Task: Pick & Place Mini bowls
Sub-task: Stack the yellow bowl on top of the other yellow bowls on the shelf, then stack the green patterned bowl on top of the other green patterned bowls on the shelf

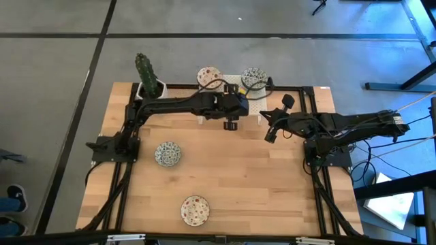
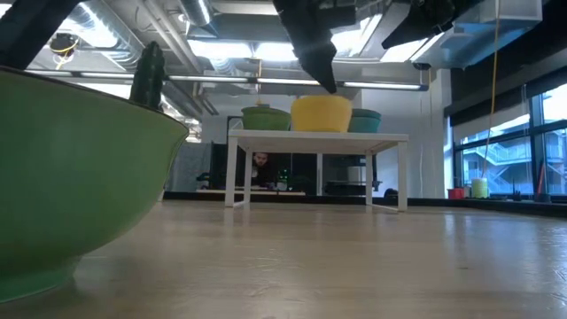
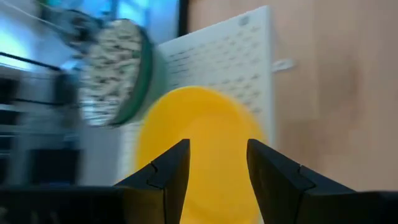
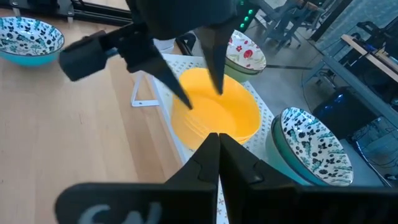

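Mini bowls: some sit in three stacks on the white stand (image 4: 264, 115); left pincer (image 4: 199, 81), jaws apart, hovers above the yellow bowl (image 4: 217, 115); two wait on the tabletop (image 1: 259, 184); right pincer (image 4: 219, 144) together.

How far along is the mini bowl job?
Possibly done: two patterned bowls sit on the table, though direction is unclear. In hand: the open left gripper hovers over the yellow bowl on the white stand. Left: unclear.
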